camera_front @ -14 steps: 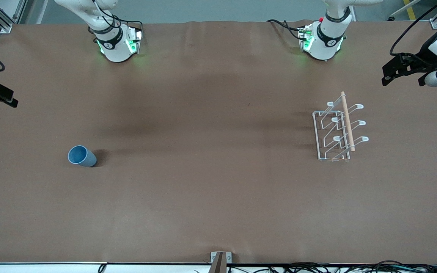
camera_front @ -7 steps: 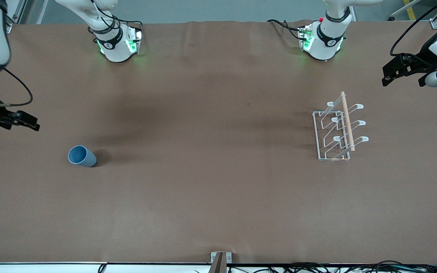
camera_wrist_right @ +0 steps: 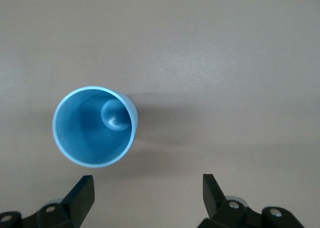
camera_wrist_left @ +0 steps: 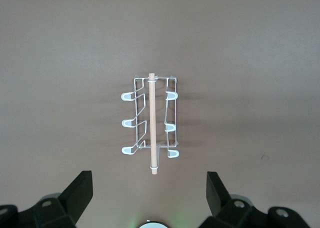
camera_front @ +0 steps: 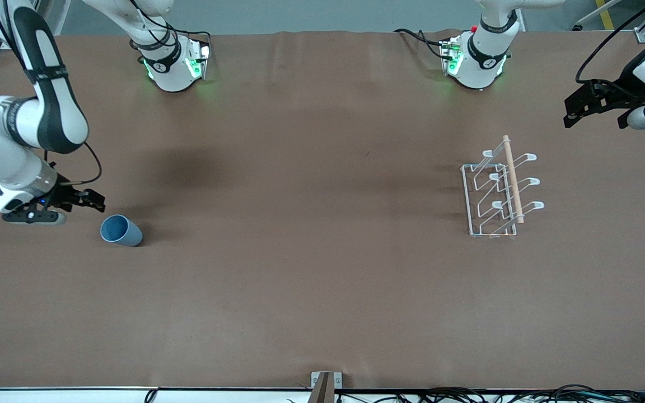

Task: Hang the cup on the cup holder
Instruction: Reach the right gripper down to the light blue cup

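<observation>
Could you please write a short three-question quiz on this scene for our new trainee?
1. True or false: the cup already hangs on the cup holder.
2. Which gripper is close to the cup: A) the left gripper, B) the right gripper?
3. Fill in: the cup stands upright on the table, with its open mouth facing ____.

Key
1. False: it stands toward the right arm's end of the table, and the holder toward the left arm's end, with all six prongs bare.
2. B: its jaws are open and empty; the left arm waits.
3. Up.
</observation>
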`<state>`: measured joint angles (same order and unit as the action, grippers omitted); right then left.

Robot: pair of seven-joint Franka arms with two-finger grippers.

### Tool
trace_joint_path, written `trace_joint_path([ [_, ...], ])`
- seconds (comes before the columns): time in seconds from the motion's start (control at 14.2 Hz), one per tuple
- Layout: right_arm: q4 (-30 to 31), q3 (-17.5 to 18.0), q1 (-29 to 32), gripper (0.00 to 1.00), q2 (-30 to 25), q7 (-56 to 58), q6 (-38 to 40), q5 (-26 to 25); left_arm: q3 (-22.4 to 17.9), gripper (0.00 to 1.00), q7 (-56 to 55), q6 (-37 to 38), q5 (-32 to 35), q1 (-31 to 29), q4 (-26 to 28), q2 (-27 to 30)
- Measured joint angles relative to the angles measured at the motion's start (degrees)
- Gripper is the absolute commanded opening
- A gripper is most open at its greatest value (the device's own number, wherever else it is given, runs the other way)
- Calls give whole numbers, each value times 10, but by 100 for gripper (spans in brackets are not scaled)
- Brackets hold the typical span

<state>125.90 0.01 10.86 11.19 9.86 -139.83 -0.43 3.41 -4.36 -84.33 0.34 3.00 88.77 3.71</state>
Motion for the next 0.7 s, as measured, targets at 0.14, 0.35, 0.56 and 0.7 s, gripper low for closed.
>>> trace_joint_path([
  [0.14, -1, 2, 0, 95, 24, 0, -26, 1, 0, 100, 0, 0, 0, 0, -1, 0],
  [0.35, -2, 2, 0, 87, 54, 0, -71, 5, 0, 100, 0, 0, 0, 0, -1, 0],
  [0.56, -7, 5, -1, 69, 80, 0, -93, 23, 0, 100, 0, 0, 0, 0, -1, -1],
  [0.7, -14, 7, -1, 59, 93, 0, -97, 27, 0, 100, 0, 0, 0, 0, -1, -1],
])
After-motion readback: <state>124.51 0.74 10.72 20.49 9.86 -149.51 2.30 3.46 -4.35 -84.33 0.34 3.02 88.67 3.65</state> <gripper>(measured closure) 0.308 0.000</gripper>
